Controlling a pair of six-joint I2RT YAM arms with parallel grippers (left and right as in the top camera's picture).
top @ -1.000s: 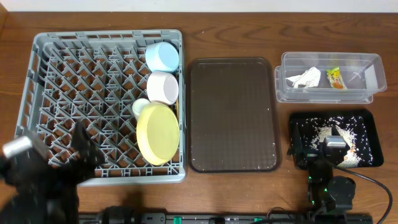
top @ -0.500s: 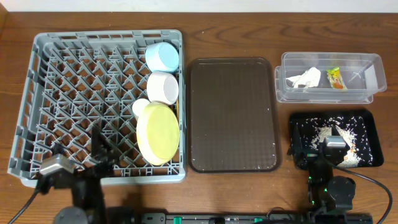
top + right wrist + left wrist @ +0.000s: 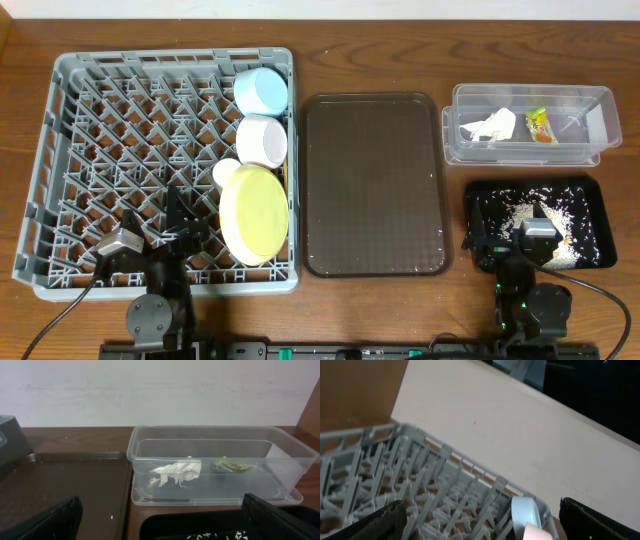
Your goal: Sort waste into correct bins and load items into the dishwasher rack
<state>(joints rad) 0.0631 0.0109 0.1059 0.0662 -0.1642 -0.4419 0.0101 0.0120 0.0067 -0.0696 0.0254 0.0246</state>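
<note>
The grey dishwasher rack (image 3: pixel 120 150) (image 3: pixel 420 475) holds a light blue bowl (image 3: pixel 260 90) (image 3: pixel 525 510), a pale pink bowl (image 3: pixel 263 140) (image 3: pixel 537 534), a small white cup (image 3: pixel 227 172) and a yellow plate (image 3: pixel 253 214) along its right side. My left gripper (image 3: pixel 160 222) (image 3: pixel 485 530) hangs open and empty over the rack's front edge. The clear tub (image 3: pixel 590 110) (image 3: pixel 280 450) contains the white napkin (image 3: pixel 490 126) (image 3: pixel 175 472) and the green-and-yellow wrapper (image 3: pixel 540 126) (image 3: pixel 232 466). Rice scraps (image 3: pixel 515 212) (image 3: pixel 215 535) lie in the black tray (image 3: pixel 590 195) (image 3: pixel 200 527). Over that tray my right gripper (image 3: pixel 530 215) (image 3: pixel 162 530) is open and empty.
A dark brown serving tray (image 3: pixel 375 185) (image 3: pixel 65 485) lies between the rack and the two bins, with nothing on it. A pale wall stands behind the table's far edge. Cables and the arm bases sit along the front edge.
My left arm has swung right from the table's front left corner to the rack's front edge. The right arm and all objects have stayed put.
</note>
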